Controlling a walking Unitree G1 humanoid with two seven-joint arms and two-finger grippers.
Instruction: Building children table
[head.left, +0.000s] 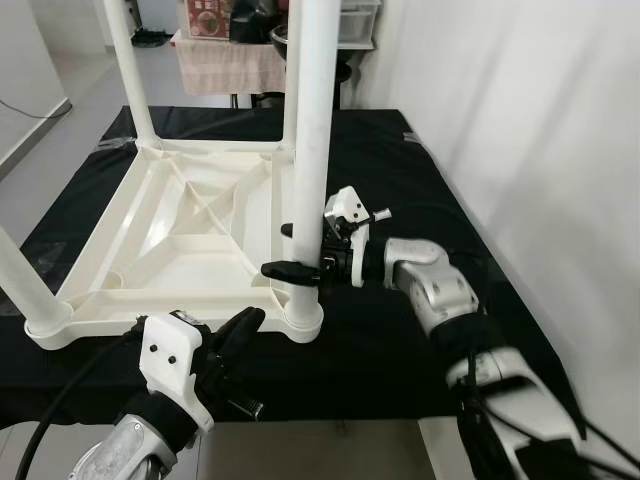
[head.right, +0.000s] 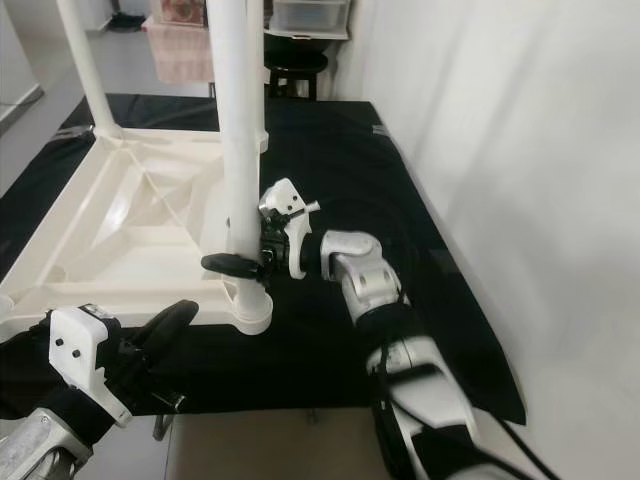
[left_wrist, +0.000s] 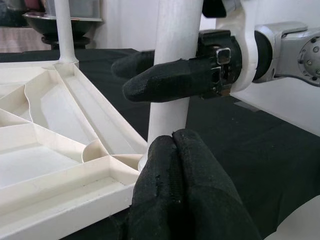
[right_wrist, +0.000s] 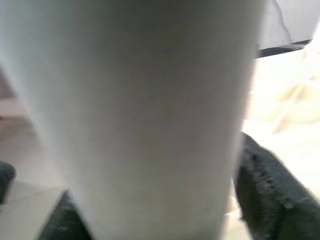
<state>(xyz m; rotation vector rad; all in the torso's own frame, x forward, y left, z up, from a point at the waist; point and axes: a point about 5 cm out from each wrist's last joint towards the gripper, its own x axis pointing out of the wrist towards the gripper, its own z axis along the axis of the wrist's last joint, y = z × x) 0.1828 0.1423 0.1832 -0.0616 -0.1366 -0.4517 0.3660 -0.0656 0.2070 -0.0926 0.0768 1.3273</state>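
A white plastic children's table top (head.left: 190, 225) lies upside down on a black cloth-covered surface (head.left: 400, 180), its ribbed underside facing up. White round plastic legs stand upright in its corner sockets: one at the far left corner (head.left: 128, 70), one at the near left corner (head.left: 22, 280), and the nearest leg (head.left: 312, 150) at the near right corner, seated in its round socket (head.left: 300, 318).

The right pincer (head.left: 298, 250) reaches in from the right, held level, and is clamped around that nearest leg a little above the socket, one black finger (head.left: 290, 270) in front of the leg and the other behind it. In the right wrist view the pale leg (right_wrist: 135, 115) sits between the two dark fingers (right_wrist: 270, 185).

The left pincer (head.left: 240, 330) sits low, just in front of the table's near edge and near the same socket, touching nothing. In the left wrist view its fingertips (left_wrist: 175, 165) are pressed together, holding nothing.
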